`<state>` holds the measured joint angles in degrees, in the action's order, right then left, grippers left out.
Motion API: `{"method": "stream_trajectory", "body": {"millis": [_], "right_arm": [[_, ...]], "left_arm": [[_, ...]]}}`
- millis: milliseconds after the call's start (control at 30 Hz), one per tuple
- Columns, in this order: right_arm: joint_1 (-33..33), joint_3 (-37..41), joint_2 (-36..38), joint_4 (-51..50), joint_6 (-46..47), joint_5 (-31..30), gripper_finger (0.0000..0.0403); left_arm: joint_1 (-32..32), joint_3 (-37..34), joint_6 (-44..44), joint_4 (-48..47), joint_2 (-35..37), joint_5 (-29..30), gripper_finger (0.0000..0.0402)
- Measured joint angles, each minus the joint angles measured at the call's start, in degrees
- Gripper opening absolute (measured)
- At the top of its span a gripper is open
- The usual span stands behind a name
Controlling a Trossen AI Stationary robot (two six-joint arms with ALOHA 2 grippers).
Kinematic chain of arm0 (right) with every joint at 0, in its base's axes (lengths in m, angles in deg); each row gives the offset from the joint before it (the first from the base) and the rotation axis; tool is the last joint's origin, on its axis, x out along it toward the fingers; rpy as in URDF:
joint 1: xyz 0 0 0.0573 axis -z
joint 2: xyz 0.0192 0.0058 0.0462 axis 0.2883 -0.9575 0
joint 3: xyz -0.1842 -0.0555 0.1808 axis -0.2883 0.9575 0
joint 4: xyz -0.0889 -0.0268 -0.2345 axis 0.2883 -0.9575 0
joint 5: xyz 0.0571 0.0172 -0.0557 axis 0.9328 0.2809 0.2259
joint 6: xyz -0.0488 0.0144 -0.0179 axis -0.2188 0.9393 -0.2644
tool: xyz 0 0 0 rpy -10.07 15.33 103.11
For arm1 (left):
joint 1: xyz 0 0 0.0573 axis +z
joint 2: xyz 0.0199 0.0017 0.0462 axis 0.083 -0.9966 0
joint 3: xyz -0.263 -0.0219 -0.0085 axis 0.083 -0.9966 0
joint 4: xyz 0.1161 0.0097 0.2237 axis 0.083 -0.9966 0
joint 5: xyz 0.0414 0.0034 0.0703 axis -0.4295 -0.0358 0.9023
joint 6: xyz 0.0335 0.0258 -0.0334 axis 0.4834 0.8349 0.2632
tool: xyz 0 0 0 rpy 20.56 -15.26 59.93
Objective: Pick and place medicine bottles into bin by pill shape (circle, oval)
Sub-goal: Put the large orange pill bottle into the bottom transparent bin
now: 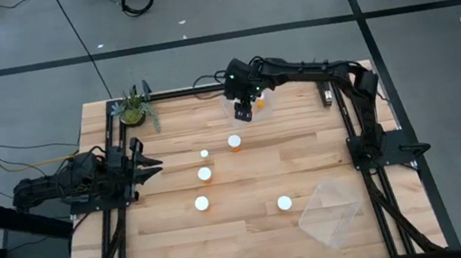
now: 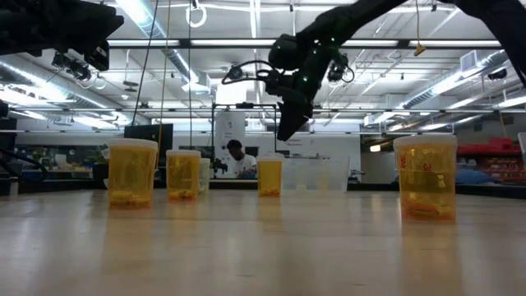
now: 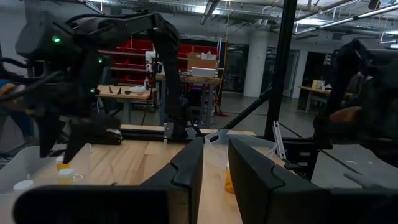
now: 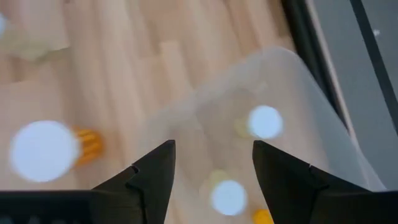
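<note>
Five bottles stand loose on the table [image 1: 256,235], white caps up. One [image 1: 234,142] is farthest back, near the middle. Left of it and nearer, three more run in a loose line toward the near edge: a small one [image 1: 204,154], then one [image 1: 204,174], then one [image 1: 201,204]. The fifth [image 1: 285,202] stands apart to the right, near a clear bin [image 1: 330,215] lying skewed at the near right.

A second clear bin [image 4: 292,112] sits at the far edge of the table. In the right wrist view two white-capped bottles lie inside it, one [image 4: 265,121] farther in, one [image 4: 229,196] between the finger tips in the picture, and another bottle [image 4: 46,151] stands outside the bin on the wood.

The right gripper [image 1: 246,110] hangs above that far bin, pointing down, its fingers [image 4: 152,171] spread with nothing between them.

The left gripper [image 1: 151,164] waits at the left edge of the table, raised and pointing toward the middle. Its fingers [image 3: 186,171] stand a narrow gap apart and hold nothing.

A small potted plant [image 1: 134,111] sits at the far left corner. In the low view a person [image 2: 238,160] shows in the room behind the table.
</note>
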<state>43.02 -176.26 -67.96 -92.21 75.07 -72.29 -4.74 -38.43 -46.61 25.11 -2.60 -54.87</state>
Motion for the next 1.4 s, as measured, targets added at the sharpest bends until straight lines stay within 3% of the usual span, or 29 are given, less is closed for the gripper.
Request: {"method": "stream_trajectory", "body": {"millis": [533, 700, 1400], "right_arm": [[-17.1, -0.9, 0.0, -10.6, 0.9, 0.4, 0.0222], [-20.6, -0.9, 0.0, -10.8, 0.8, -3.3, 0.0222], [-17.5, -0.9, -3.8, 2.6, -4.7, -4.2, 0.0225]], "left_arm": [[0.0, 0.0, 0.0, 0.0, 0.0, 0.0, 0.0086], [0.0, 0.0, 0.0, 0.0, 0.0, 0.0, 0.0079], [0.0, 0.0, 0.0, -0.1, 0.0, 0.0, 0.008]]}}
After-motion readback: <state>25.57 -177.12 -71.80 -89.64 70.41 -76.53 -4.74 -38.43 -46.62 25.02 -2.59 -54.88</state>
